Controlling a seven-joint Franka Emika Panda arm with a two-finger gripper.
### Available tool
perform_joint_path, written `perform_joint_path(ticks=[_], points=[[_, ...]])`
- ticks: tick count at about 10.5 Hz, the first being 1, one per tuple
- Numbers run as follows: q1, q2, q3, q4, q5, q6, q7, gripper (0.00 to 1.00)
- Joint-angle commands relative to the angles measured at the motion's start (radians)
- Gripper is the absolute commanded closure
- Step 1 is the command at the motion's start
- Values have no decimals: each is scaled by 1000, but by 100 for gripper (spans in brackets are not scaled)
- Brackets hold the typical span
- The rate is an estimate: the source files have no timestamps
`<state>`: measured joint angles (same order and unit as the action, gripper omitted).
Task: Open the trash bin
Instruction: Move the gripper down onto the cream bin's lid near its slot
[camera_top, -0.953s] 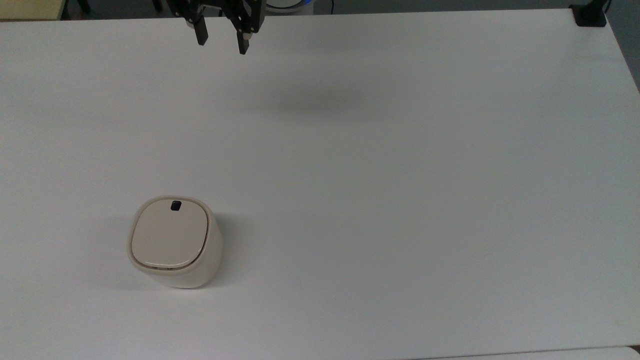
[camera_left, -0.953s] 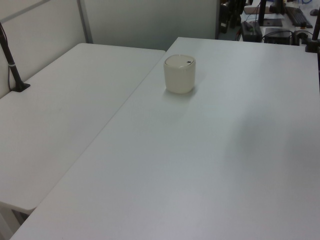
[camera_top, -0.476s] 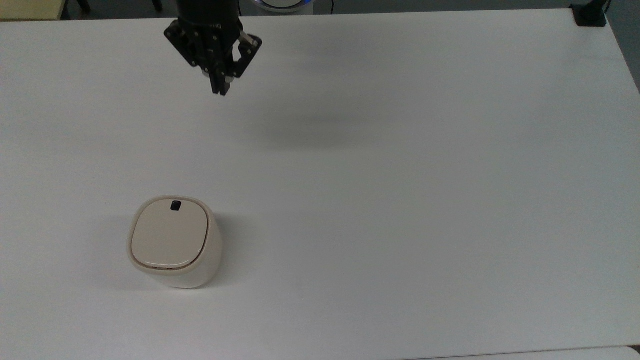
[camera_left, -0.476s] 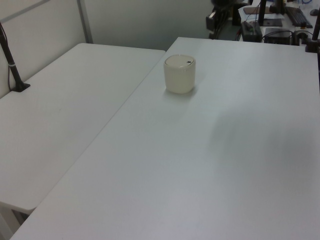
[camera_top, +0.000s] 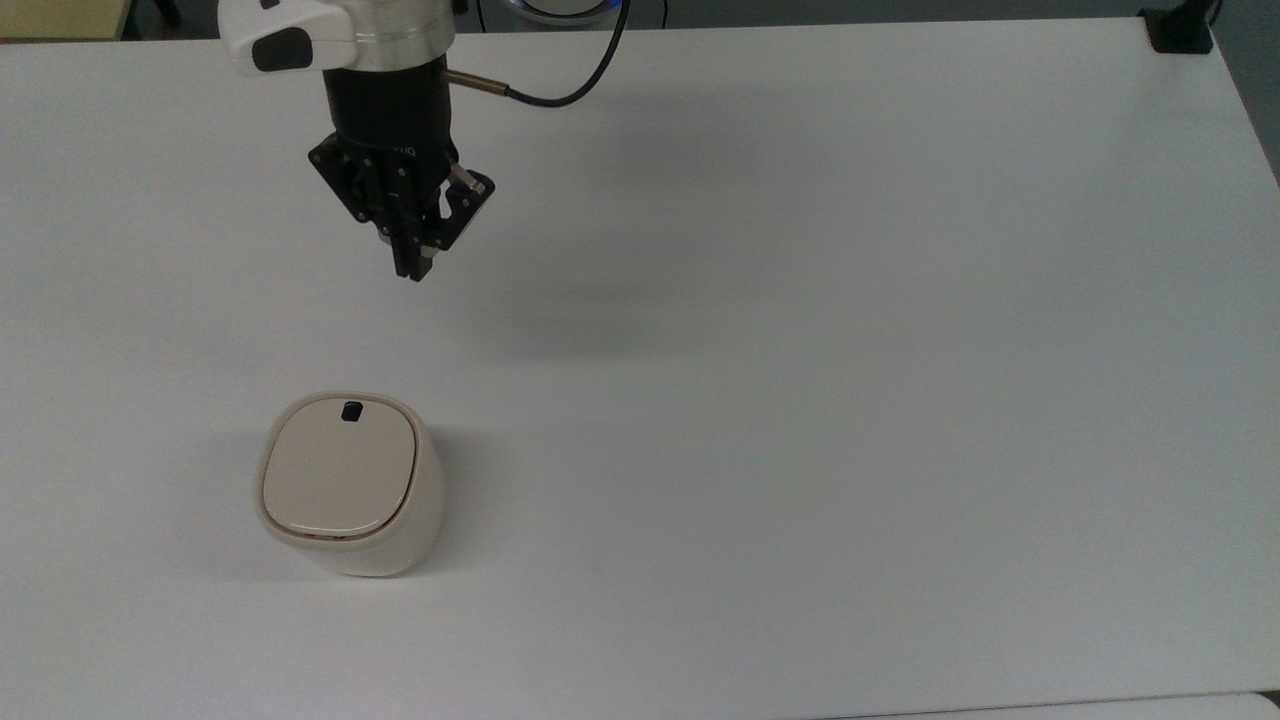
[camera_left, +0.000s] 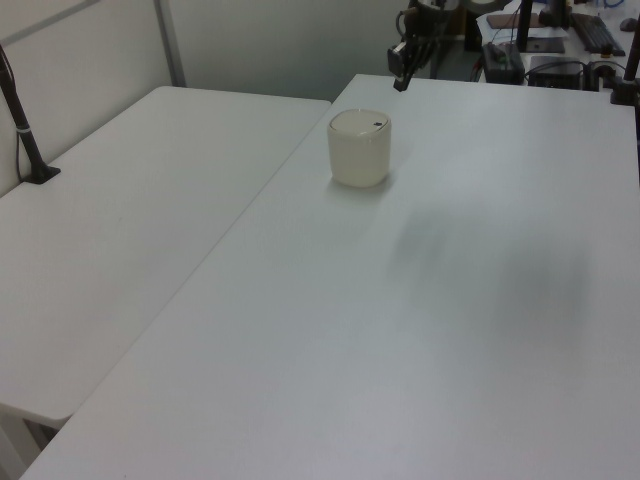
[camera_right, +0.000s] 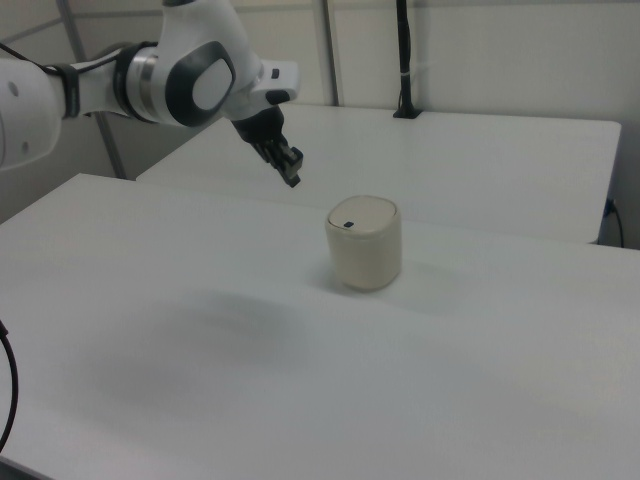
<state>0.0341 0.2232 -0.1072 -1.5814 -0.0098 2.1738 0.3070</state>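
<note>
The trash bin (camera_top: 348, 485) stands lid-shut, well below the claw (camera_top: 412, 268) in the top view. We should bring our clenched tips (pressed together) squarely onto its black latch button (camera_top: 352, 411), then press gently.

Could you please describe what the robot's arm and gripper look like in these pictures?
The arm is glossy white with rounded segments, dark grey joint caps and a silver ring at the wrist. Below it sits a black cylinder carrying the black gripper, with two slim black fingers. A thin black cable loops off the wrist.
</note>
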Motion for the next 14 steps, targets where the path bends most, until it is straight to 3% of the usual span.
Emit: perform_joint_path(ticks=[1, 5, 14], points=[[10, 70, -43, 1, -35, 183, 102, 89], [12, 142, -78, 1, -42, 342, 124, 89], [13, 255, -78, 1, -85, 434, 132, 89]])
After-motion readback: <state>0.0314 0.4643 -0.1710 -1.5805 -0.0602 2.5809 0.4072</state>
